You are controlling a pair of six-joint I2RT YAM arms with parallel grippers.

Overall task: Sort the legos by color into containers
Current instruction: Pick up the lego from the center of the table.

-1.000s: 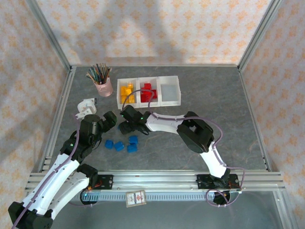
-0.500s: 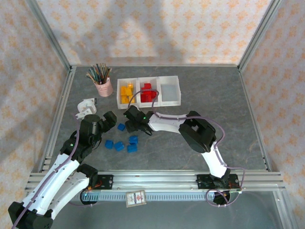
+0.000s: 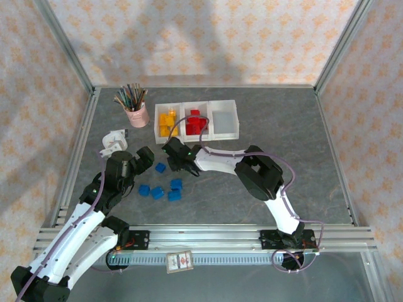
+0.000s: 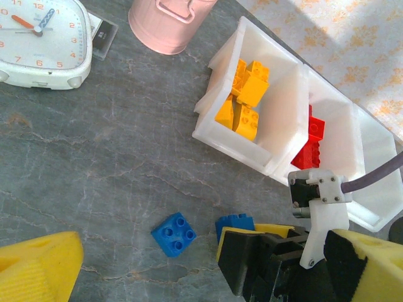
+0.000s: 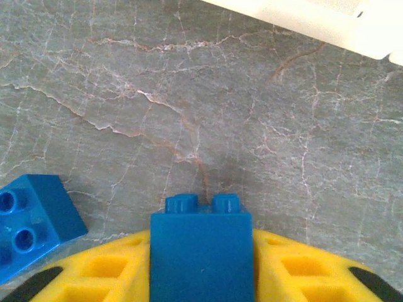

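Right gripper (image 3: 178, 161) just pinched shut on blue brick (image 5: 200, 248), low on table near bins (image 3: 214, 135). I judge grip good; lift next. Left gripper (image 3: 142, 158) jaws spread, idle. Loose blues (image 3: 157, 192) remain.

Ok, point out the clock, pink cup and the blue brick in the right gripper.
clock (image 4: 38, 47), left wrist view, dial.
pink cup (image 4: 157, 33), left wrist view, side wall.
blue brick (image 5: 200, 255), right wrist view, top face.

Pencil cup (image 3: 138, 116) left of three joined bins (image 3: 225, 119), clock (image 3: 113, 141) before the cup, loose bricks (image 3: 156, 192) before the bins on the table (image 3: 283, 126).
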